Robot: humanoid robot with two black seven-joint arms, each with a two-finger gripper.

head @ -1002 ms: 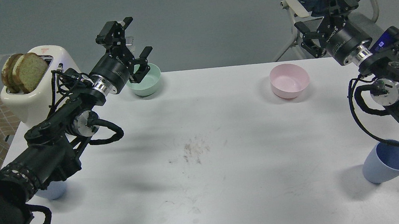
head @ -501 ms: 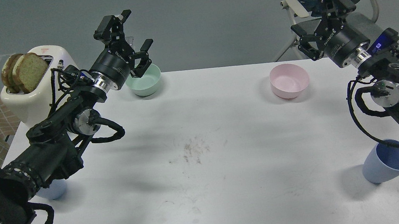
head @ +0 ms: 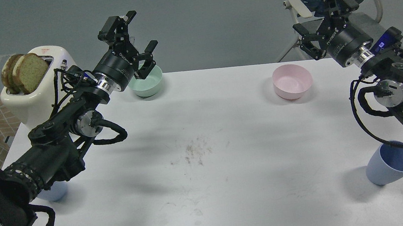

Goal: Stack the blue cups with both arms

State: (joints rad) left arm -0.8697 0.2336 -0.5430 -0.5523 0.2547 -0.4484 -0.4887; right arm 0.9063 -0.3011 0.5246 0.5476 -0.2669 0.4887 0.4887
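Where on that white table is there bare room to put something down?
The widest free patch is the middle of the table, bordered by the mint-green bowl and pink bowl at the back and the two blue cups, left and right, at the front corners. The left edge is crowded by the toaster and left arm.

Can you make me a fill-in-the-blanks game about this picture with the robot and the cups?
1. The toaster has slices of ____ sticking out of its top.
2. The bowl nearer the right gripper is ____ in colour.
3. The blue cup under the right arm stands on the ____ table.
4. The left gripper is up in the air, holding ____.

Missing words: bread; pink; white; nothing
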